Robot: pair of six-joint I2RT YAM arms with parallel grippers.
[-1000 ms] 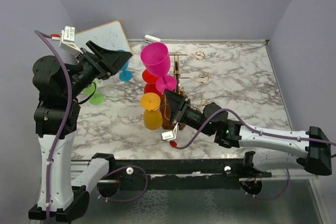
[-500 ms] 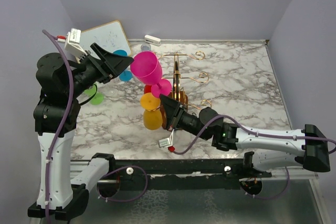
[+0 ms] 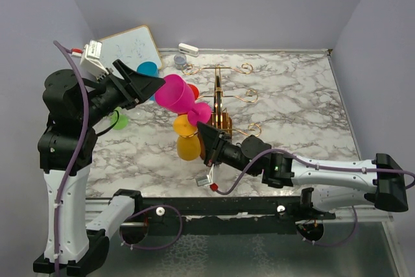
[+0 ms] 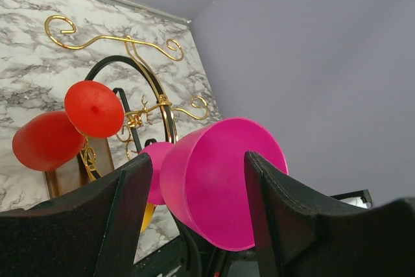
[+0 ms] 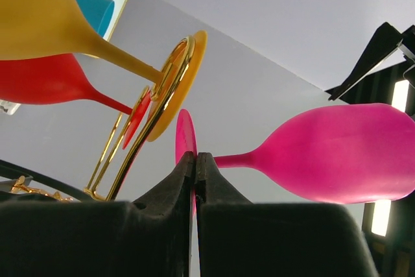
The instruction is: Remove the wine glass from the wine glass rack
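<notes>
Right now the pink wine glass (image 3: 174, 92) is up in the air, lying on its side, just to the left of the wine glass rack (image 3: 218, 89). Its bowl points at the left arm. Its round foot (image 3: 202, 111) points back at the rack. It is off the hooks.

The left pincer (image 3: 155, 87) has its two black fingers (image 4: 123, 218) wide apart, and one side of the pink bowl sits between them. In the left wrist view a thin gap shows beside one finger. The other finger hides part of the bowl's open mouth, so I cannot tell if it touches.

The right pincer (image 3: 201, 128) is up in the air, in front of the rack. Its fingers are pressed together and they pinch the edge of the pink foot. In the right wrist view the thin pink disc goes down between the two tips.

The rack stands on the marble worktop (image 3: 292, 95) on a brown wooden base (image 3: 225, 121). Its gold arms curl at the ends. A red glass (image 3: 192, 90) and a yellow glass (image 3: 189, 149) hang from its left side, close to the pink one. A blue glass (image 3: 148, 68) and a green glass (image 3: 118, 120) are on the worktop by the left arm. A whiteboard (image 3: 130, 47) is at the far left corner.
</notes>
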